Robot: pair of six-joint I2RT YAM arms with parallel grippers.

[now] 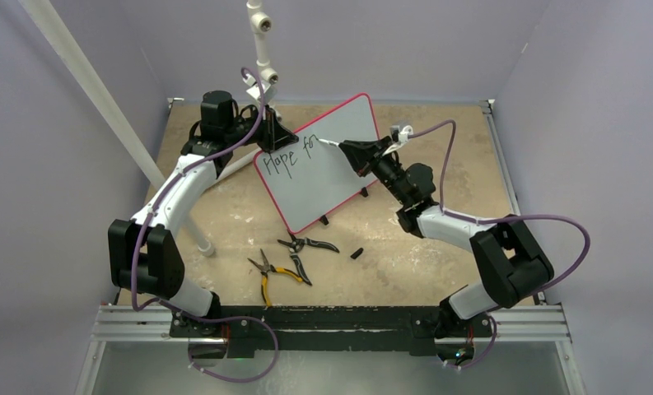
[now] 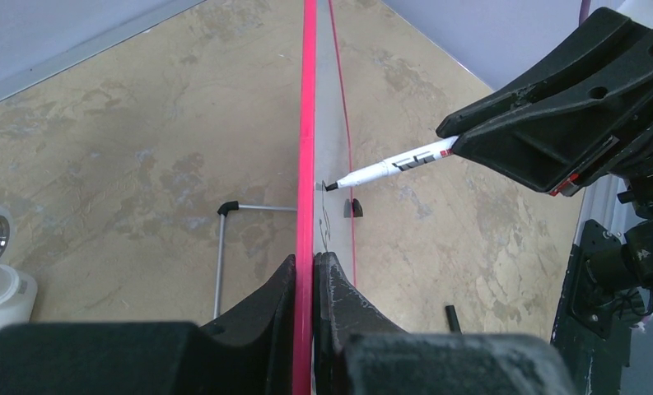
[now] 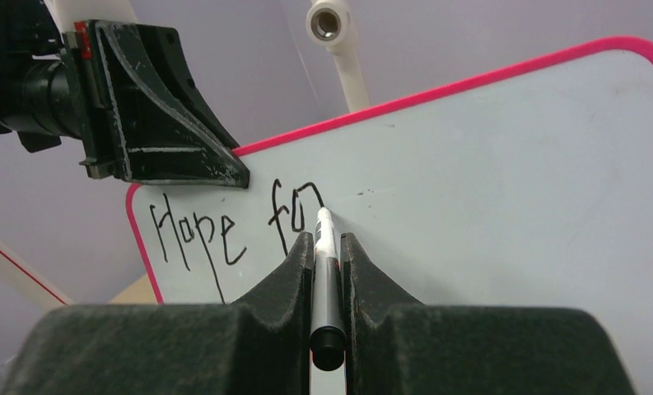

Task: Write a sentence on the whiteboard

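The whiteboard [image 1: 339, 189], white with a pink frame, stands tilted on the table. My left gripper [image 1: 267, 136] is shut on its upper left edge; in the left wrist view the jaws [image 2: 313, 263] pinch the pink frame [image 2: 307, 123]. My right gripper [image 1: 352, 151] is shut on a white and black marker [image 3: 324, 271] whose tip touches the board [image 3: 512, 206]. The sentence [image 3: 224, 226] reads "Hope fo" in black, with a stroke at the tip just after the "o". The marker [image 2: 393, 167] also shows in the left wrist view, its tip against the board.
Yellow-handled pliers [image 1: 272, 273] and black-handled pliers [image 1: 308, 244] lie on the table in front of the board. A small black cap [image 1: 356, 253] lies to their right. A white pipe [image 1: 261, 41] stands behind the board, and another pipe [image 1: 100, 99] slants at the left.
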